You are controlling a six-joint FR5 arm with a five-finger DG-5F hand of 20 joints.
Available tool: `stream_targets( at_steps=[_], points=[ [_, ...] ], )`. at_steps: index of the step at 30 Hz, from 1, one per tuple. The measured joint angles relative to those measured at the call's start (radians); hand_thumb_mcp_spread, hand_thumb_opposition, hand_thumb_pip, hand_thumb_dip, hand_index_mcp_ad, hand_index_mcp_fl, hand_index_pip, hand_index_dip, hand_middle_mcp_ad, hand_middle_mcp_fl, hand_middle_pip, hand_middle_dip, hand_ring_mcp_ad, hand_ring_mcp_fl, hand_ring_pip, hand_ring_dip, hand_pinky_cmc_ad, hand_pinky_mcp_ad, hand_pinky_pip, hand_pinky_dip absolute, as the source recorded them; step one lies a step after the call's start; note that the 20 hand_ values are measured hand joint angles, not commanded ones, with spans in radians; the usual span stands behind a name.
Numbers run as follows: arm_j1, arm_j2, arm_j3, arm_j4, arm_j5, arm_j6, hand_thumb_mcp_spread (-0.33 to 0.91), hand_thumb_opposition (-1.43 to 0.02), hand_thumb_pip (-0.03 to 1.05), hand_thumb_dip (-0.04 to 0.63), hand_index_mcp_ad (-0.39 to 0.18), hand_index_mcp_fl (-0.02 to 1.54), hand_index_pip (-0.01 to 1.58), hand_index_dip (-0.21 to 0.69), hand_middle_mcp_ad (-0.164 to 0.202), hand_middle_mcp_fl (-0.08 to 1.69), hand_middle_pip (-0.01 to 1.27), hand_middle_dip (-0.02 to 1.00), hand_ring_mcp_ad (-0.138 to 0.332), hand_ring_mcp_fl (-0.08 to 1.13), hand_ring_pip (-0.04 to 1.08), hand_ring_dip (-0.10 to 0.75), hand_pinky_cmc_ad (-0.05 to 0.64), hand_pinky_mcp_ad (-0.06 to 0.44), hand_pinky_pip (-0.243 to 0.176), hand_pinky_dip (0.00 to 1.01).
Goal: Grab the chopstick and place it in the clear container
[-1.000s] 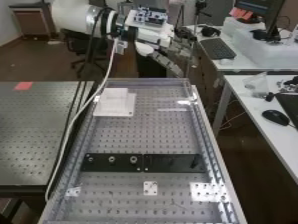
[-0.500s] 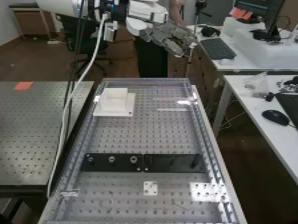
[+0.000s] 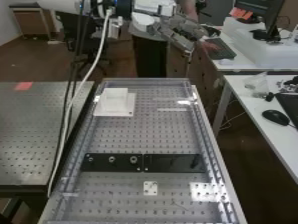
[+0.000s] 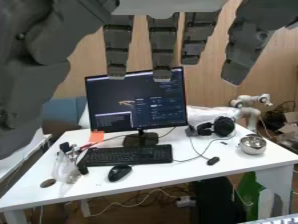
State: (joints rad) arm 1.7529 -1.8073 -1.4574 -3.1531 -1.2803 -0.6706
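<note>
The hand (image 3: pixel 177 31) is held up past the far end of the bench in the high view, its fingers stretched out toward the right. From the wrist, the fingers of the hand (image 4: pixel 163 42) hang straight and spread, with nothing between them and the thumb. A crumpled clear plastic item (image 3: pixel 256 84) lies on the white side desk; I cannot tell whether it is a container. In the wrist view the clear item (image 4: pixel 65 167) stands beside the keyboard's end.
The perforated bench (image 3: pixel 153 135) carries a white block (image 3: pixel 115 100) and black plates (image 3: pixel 143 162) across its middle. On the desk (image 4: pixel 166 177) are a monitor (image 4: pixel 136 102), keyboard (image 4: pixel 126 155), mouse (image 4: pixel 119 173), headphones (image 4: pixel 216 128) and a metal bowl (image 4: pixel 253 144).
Over the last second the hand has gone up and to the right in the high view, away from the bench's far end. The arm's wrist has turned, and its cable has swung left.
</note>
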Motion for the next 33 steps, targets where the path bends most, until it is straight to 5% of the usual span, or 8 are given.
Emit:
stream_targets(
  at_steps=[33],
  points=[
    [-0.022, -0.023, 0.027, 0.003, -0.036, -0.008, 0.18, -0.69, 0.41, 0.087, -0.204, 0.27, 0.04, 0.342, 0.082, 0.15, 0.12, 0.33, 0.106, 0.01, 0.1, 0.199, 0.545, 0.365, -0.063, 0.18]
  ],
)
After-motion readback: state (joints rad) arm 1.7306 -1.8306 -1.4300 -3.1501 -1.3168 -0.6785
